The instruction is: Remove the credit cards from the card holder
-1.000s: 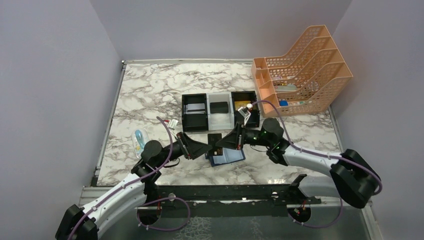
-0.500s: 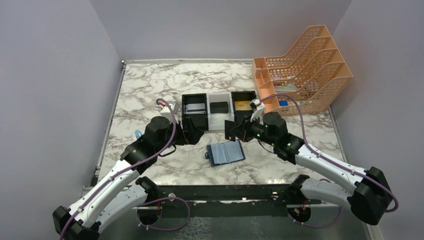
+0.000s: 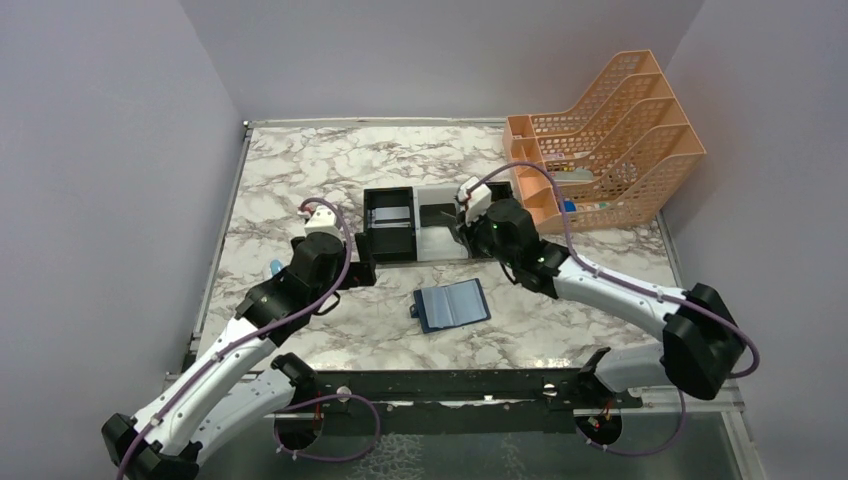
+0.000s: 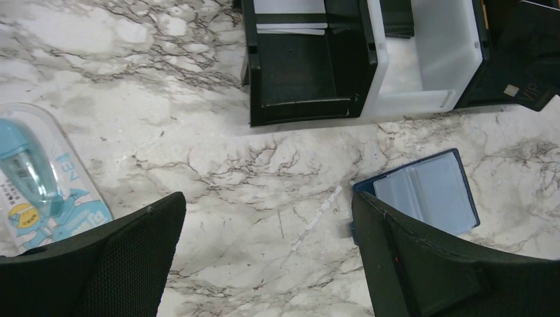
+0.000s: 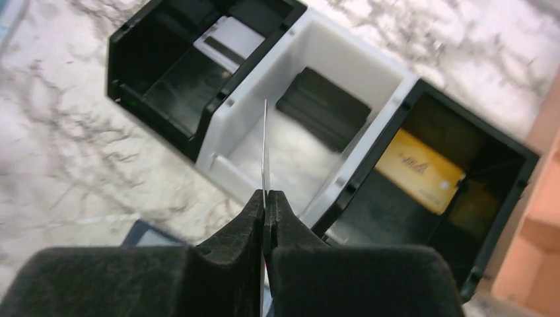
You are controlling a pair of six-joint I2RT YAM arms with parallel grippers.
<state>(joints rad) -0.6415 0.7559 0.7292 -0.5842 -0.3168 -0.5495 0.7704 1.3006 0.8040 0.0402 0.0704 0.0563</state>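
Right fingers (image 5: 265, 198) pinched shut on held card (image 5: 265, 142); card edge-on, upright, above white tray (image 5: 294, 155). Black card (image 5: 322, 109) lies in white tray. Gold card (image 5: 420, 170) in right tray (image 5: 482, 119). Pale card (image 5: 228, 39) in left tray (image 5: 172, 86). Left fingers (image 3: 358, 272) spread apart, gripping nothing, high over bench (image 3: 300, 170) beside left tray's near corner. Holder (image 3: 452, 306) open flat on bench, pockets up, nearer than 3 trays, apart from both fingers.
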